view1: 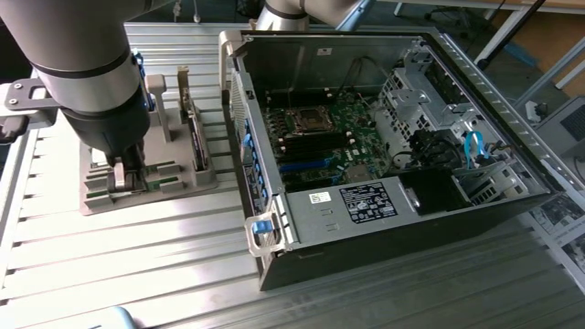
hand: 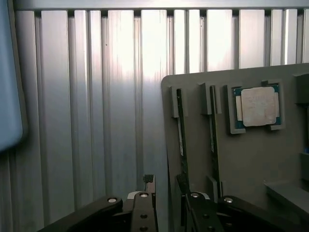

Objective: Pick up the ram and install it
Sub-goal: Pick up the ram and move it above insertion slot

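The ram (hand: pixel 180 121) stands on its long edge in the outermost slot of a grey holder (hand: pixel 251 159), seen edge-on as a thin dark strip. The fingers (hand: pixel 144 208) are spread apart, the right one in line with that slot. The ram's near end appears right at the right finger's tip; whether either finger touches it I cannot tell. A second ram stick (hand: pixel 211 130) stands in the next slot, just beside the first and parallel to it. Past that, a square CPU chip (hand: pixel 258 106) lies flat in its own recess.

In the exterior view the robot arm (view1: pixel 101 89) stands upright over the holder, which rests on the ribbed metal counter (view1: pixel 137 253) at about nine o'clock from the open computer case (view1: pixel 274 205). Inside the case the motherboard (view1: pixel 352 130) is exposed, with black memory slots (view1: pixel 316 145) at about six o'clock from the CPU socket (view1: pixel 306 118)
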`<state>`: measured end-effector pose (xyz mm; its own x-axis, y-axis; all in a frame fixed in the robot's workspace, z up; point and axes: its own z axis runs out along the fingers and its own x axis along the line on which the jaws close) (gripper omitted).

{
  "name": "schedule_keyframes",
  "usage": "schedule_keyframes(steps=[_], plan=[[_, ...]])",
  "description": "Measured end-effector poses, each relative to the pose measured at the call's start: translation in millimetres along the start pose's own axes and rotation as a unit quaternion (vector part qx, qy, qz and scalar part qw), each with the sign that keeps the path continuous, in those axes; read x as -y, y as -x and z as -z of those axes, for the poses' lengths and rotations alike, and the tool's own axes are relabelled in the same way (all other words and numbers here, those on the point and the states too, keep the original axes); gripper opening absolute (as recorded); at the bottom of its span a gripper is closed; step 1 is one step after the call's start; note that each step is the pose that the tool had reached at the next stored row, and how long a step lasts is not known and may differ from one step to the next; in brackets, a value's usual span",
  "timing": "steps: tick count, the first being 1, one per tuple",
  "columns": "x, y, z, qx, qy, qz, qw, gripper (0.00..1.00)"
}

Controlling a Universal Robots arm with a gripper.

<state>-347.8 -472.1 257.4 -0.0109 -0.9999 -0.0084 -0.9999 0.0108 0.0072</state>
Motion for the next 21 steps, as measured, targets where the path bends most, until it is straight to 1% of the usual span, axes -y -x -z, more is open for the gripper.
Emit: schedule_keyframes(steps=[5, 21], plan=[[0.0, 5.6, -3.3, 0.0001, -0.0001, -0.002, 1.0000, 0.30], [-0.1, 15.4, -12.9, 0.0001, -0.0002, -0.015, 0.9999, 0.30]])
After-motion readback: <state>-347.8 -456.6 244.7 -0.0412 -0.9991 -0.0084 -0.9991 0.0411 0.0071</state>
